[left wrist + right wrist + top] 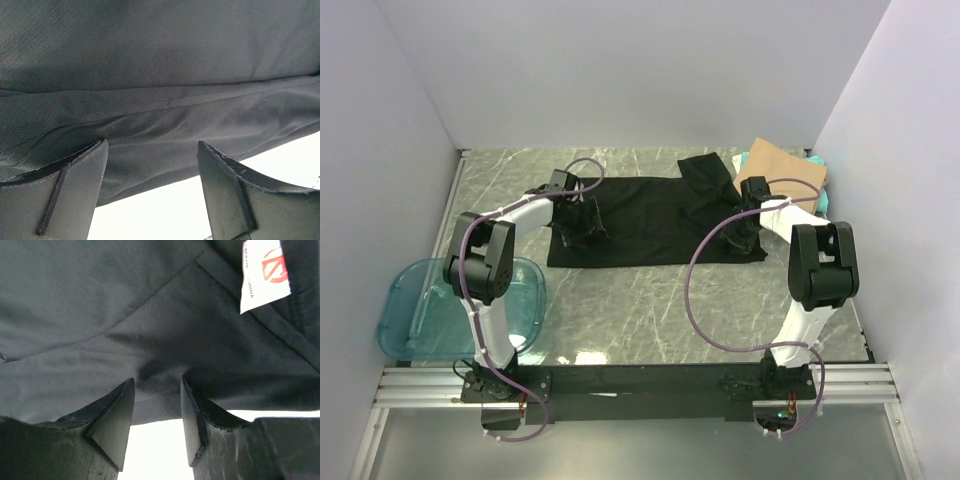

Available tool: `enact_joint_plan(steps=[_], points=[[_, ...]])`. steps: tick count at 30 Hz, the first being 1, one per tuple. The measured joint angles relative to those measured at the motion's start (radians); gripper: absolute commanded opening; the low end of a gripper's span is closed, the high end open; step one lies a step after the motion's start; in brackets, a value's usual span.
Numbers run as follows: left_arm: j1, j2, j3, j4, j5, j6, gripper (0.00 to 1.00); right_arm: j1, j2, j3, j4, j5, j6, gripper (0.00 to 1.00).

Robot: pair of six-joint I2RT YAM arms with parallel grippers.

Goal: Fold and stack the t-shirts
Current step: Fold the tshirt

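Lying flat, black t-shirt (640, 225); left pincer (582, 228), right pincer (742, 240) at opposite ends.

Table (650, 310): we note a grey-green top veined like marble, with white streaks across it. Three plain walls close it in: left wall (380, 150), back wall (640, 70) and right wall (905, 180), all pale lavender-white and unmarked. A silver aluminium rail (420, 385) runs along the table's near edge. A translucent blue tub (430, 320) sits at the near left corner. We record even, diffuse light and only soft shadows.
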Motion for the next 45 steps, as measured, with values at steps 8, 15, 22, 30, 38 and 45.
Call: enact_joint_plan(steps=[8,15,22,30,38,45], points=[[0.000,-0.048,-0.083,0.077,-0.004,0.000,0.78,0.002,0.017,-0.003,0.005,-0.024,0.003,0.47],[0.000,-0.101,-0.151,0.092,-0.012,0.000,0.78,0.002,0.008,-0.010,-0.037,-0.029,0.004,0.47],[-0.005,-0.183,-0.256,0.100,-0.016,-0.018,0.78,0.002,-0.087,-0.132,-0.057,-0.056,0.019,0.47],[-0.052,-0.280,-0.359,0.090,-0.051,-0.037,0.78,0.002,-0.218,-0.284,-0.069,-0.073,0.061,0.47],[-0.089,-0.401,-0.478,0.058,-0.066,-0.073,0.78,0.002,-0.347,-0.393,-0.137,-0.032,0.093,0.47],[-0.119,-0.493,-0.547,0.007,-0.068,-0.098,0.78,0.002,-0.435,-0.436,-0.194,0.018,0.121,0.48]])
